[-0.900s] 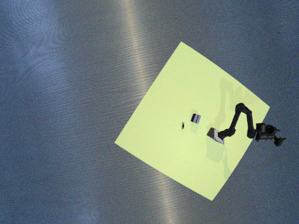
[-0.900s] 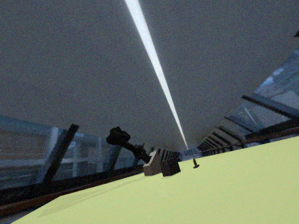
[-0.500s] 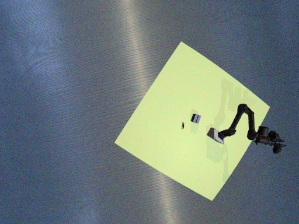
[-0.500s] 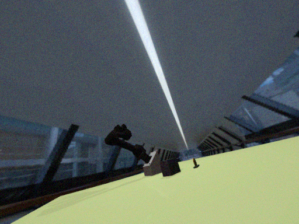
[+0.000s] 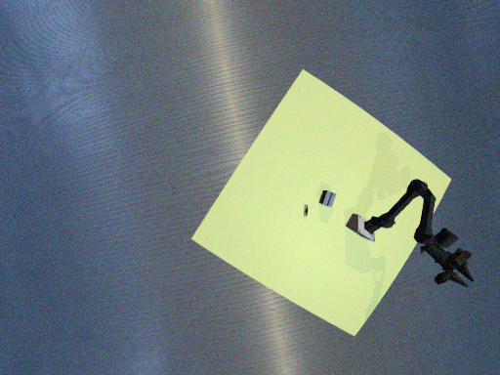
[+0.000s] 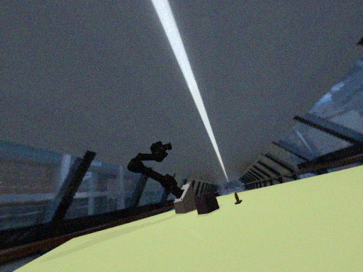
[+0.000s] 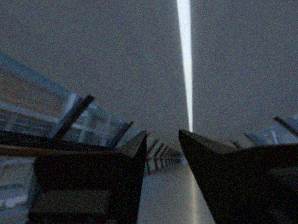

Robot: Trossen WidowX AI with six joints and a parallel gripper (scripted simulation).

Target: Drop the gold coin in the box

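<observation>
The gold coin (image 5: 306, 210) (image 6: 236, 196) stands on its edge in the small dark holder (image 6: 238, 202) on the table. The grey box (image 5: 328, 198) (image 6: 207, 203) sits between the coin and the arm's base; a dark slot line shows across its lid in the top view, while the exterior view shows only its dark sides. My gripper (image 5: 470, 283) (image 7: 162, 134) is partly open and empty. It is beyond the table's edge, on the far side of the base from the box and coin. Neither coin nor box shows in the wrist view.
The yellow-green table (image 5: 264, 195) (image 6: 255, 241) carries the arm's wedge-shaped base block (image 5: 354, 223) (image 6: 185, 203), close to the box. The arm (image 5: 427, 210) (image 6: 150, 172) bends up and out past the table edge. The wrist view looks along a long hall.
</observation>
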